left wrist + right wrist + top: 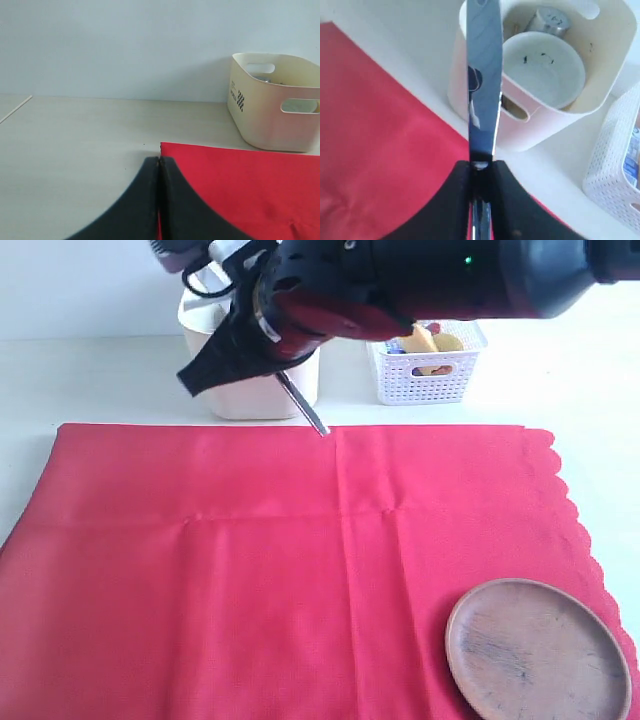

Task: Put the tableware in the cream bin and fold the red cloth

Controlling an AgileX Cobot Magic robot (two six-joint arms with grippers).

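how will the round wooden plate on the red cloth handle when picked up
The round brown wooden plate looks rigid, probably light and unlikely to break. Its low rim lies flat on the bright red cloth, so gripping its edge may be awkward, and pushing it would likely wrinkle the fabric.

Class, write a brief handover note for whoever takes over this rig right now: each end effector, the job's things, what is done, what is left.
Right end effector: shut on the silver knife, held by the cream bin, not in it.
Left end effector: shut, empty, near a corner of the red cloth.
Done: speckled bowl and steel cup are in the bin.
Left: drop the knife in, bin the wooden plate lying on the cloth, then fold the cloth, now spread flat.
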